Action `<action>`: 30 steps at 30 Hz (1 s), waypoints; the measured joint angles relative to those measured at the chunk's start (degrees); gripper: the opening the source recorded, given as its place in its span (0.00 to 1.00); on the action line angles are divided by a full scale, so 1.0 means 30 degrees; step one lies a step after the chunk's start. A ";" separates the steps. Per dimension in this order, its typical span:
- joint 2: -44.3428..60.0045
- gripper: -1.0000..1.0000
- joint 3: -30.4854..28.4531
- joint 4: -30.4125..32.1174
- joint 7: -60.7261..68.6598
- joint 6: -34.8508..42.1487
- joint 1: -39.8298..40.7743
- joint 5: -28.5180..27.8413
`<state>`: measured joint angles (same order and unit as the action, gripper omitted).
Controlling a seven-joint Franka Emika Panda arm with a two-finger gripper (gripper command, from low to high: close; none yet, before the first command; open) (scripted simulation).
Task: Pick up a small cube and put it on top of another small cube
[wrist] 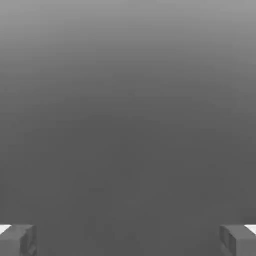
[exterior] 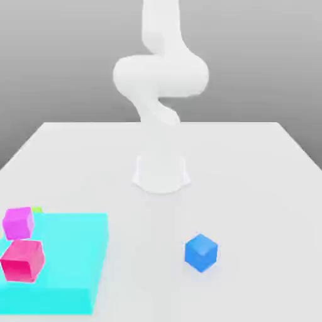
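Clearly my gripper (wrist: 128,240) stood wide, holding nothing; the small cube (exterior: 38,209) looked light and rigid, best pinched across opposite flat faces.

A pale white table (exterior: 264,188) (evenly lit) stands before a plain grey backdrop (exterior: 56,56).

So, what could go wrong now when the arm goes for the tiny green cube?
The tiny lime-green cube sits mostly hidden behind the magenta cube on the flat cyan block, so the open gripper may bump the magenta cube or the pink-red cube. The bright blue cube is small, so stacking could slip.
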<state>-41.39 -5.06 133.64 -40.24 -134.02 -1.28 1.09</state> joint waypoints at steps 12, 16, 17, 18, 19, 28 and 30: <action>0.7025 0.50 -0.8146 0.3012 0.9610 -0.3662 -0.1563 0.2576; 0.9432 0.50 -1.0606 0.3991 1.3085 -0.4828 -0.1824 0.3838; 1.0056 0.50 -1.1142 0.4231 1.3987 -0.5103 -0.1819 0.4213; 1.0690 0.50 -1.1612 0.4474 1.4907 -0.5393 -0.1756 0.4608; 1.1329 0.50 -1.2044 0.4713 1.5837 -0.5669 -0.1665 0.5008; 1.6394 0.50 -1.3806 0.6967 2.2632 -0.8453 0.1645 0.6502; 1.7223 0.50 -1.3214 0.6959 2.3716 -0.8961 0.2433 0.7343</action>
<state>10.27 -44.70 154.51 30.91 -160.90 6.02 23.12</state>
